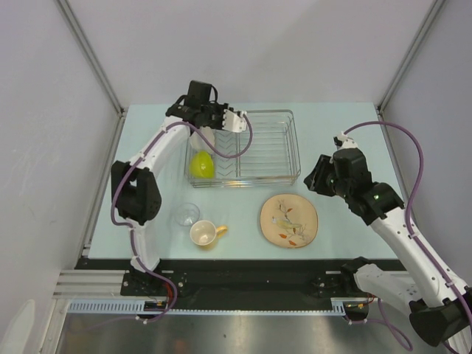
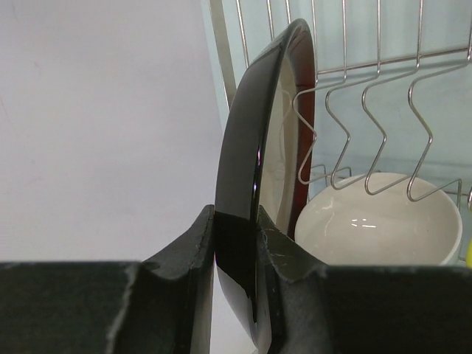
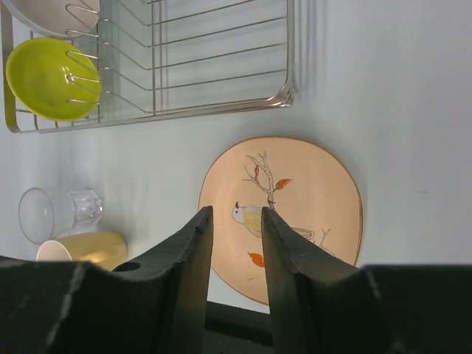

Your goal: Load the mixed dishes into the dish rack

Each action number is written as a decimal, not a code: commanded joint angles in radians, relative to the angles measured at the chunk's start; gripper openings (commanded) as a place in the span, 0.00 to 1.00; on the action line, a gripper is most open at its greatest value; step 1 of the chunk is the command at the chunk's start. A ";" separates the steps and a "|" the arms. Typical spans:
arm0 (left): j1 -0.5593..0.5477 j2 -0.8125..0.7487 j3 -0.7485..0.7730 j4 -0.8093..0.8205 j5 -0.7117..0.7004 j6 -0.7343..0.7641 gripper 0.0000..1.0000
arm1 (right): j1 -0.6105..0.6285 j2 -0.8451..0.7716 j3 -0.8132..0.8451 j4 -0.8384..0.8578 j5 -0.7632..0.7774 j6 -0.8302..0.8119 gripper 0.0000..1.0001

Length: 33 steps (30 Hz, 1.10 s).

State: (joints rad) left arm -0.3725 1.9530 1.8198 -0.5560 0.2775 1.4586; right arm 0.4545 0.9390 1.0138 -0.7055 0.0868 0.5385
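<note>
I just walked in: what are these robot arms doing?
They're loading dishes into the rack. The left hand holds the red-rimmed plate on edge over the rack, beside the white bowl. The green bowl is in too. The right hand hovers, empty, near the bird plate; glass and mug wait on the table.

The dark-rimmed plate (image 2: 243,169) runs off the bottom of the left wrist view, between the fingers of the left gripper (image 2: 234,221). At lower right there, the gripper's body covers the underside of the white bowl (image 2: 383,228). In the right wrist view, the mug (image 3: 85,249) at lower left and the bottom edge of the floral plate (image 3: 310,192) disappear behind the right gripper (image 3: 236,217).
</note>
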 commanded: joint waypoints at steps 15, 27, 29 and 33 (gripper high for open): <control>-0.019 0.127 0.217 -0.209 0.017 0.195 0.05 | -0.013 0.006 -0.010 0.034 -0.021 -0.015 0.34; -0.039 0.216 0.342 -0.305 0.006 -0.086 0.39 | -0.031 -0.008 -0.026 0.041 -0.042 -0.009 0.34; -0.040 0.192 0.264 -0.260 0.012 -0.093 0.82 | -0.033 -0.009 -0.026 0.044 -0.042 -0.008 0.35; -0.040 0.178 0.257 -0.255 0.015 -0.112 1.00 | -0.033 -0.011 -0.027 0.040 -0.047 -0.005 0.35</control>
State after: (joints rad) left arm -0.4061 2.1757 2.0907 -0.7761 0.2630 1.3876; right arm 0.4267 0.9478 0.9855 -0.6971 0.0521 0.5388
